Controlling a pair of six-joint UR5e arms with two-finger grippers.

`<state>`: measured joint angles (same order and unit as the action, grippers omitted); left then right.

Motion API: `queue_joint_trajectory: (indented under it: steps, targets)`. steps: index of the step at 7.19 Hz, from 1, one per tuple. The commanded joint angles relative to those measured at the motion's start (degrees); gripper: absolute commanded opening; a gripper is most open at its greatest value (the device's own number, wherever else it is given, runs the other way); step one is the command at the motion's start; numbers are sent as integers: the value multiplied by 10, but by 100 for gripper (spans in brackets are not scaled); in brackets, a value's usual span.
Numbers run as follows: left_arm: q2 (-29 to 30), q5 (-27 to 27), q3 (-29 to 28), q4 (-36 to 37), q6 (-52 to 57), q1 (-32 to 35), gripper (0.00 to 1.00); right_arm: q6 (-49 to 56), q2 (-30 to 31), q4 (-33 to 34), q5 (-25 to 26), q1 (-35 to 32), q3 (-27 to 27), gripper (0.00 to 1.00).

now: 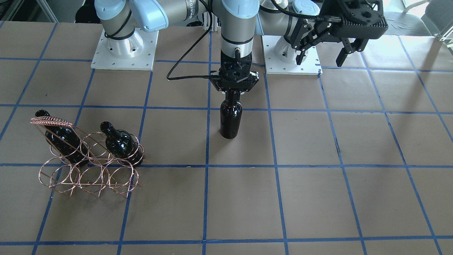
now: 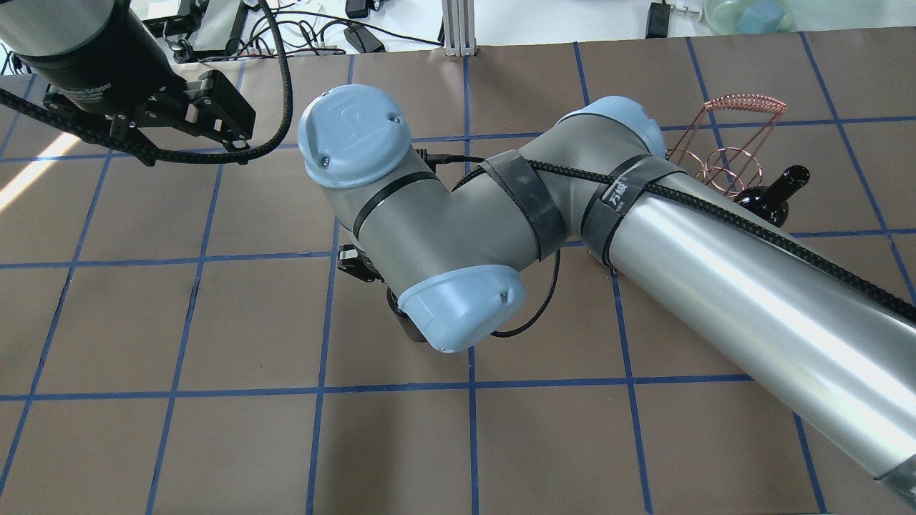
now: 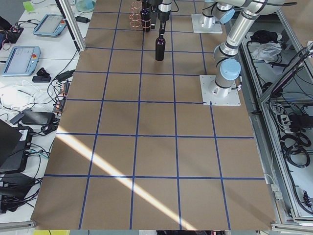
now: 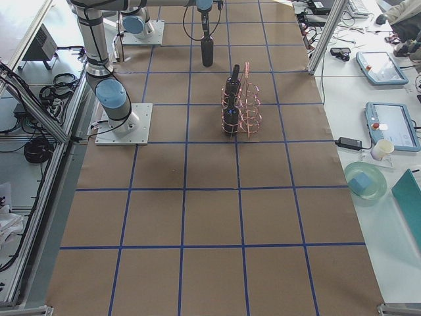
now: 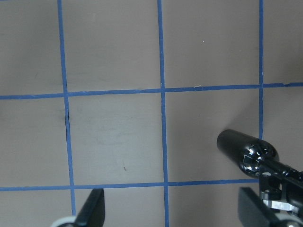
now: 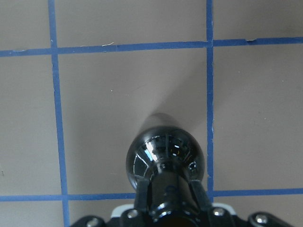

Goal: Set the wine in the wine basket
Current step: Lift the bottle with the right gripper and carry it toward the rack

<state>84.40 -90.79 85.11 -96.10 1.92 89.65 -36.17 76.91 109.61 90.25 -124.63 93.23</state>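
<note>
The wine point(image 1: 231, 118), a glossy black bottle, is upright near the table's middle. My right gripper point(image 1: 233, 89) is shut on its neck from above. The right wrist view looks down the wine's shoulder point(image 6: 165, 156), with fingers point(image 6: 142, 187) clamped on the neck. Whether the base touches the table I cannot tell. The copper wire wine basket point(image 1: 93, 177) stands off to my right, apart from the wine, with two more bottles point(image 1: 118, 141) lying in its upper rings. My left gripper point(image 1: 324, 53) hangs open and empty high over the table. The overhead view hides the wine under my right arm.
The table is brown paper with a blue tape grid point(image 1: 207, 166). Both white arm base plates point(image 1: 124, 49) sit at the robot's edge. Tablets and cables point(image 3: 22, 58) lie on side benches beyond the table's ends. My right forearm point(image 2: 751, 300) spans much of the overhead view.
</note>
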Motion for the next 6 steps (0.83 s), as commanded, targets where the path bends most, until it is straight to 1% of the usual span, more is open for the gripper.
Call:
queue_joint_trajectory:
  steps: [1,4,6]
  targets:
    - [0,0,1,0,0,0,100,0,6,-16,0,0,0,26]
    - [-1,0,1,-1,0,0,100,-3,8,-23,-2,1,-2,20]
    - [-1,0,1,1,0,0,100,-2,14,-23,-2,4,-6,18]
